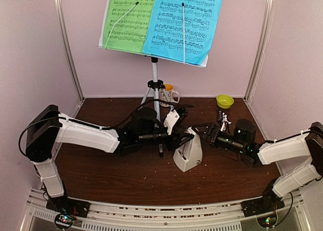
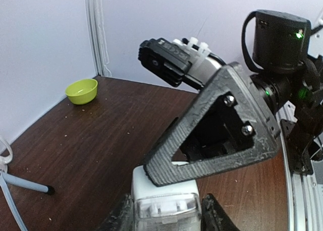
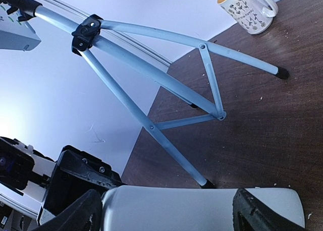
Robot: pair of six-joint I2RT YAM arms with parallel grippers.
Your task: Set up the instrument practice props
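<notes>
Left gripper (image 2: 167,217) fingers (image 2: 218,220) sitting on both sides of metronome (image 1: 187,158) top; squeezing or not, cannot tell. Right gripper (image 3: 166,213) hanging wide open alongside.

White arm shells (image 1: 86,135), black joints, black cables, green lights.

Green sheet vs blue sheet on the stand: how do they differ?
The green sheet sits left, the blue sheet right. The blue sheet looks larger and hangs lower than the green sheet. Both carry printed notation, each under a thin wire arm.
</notes>
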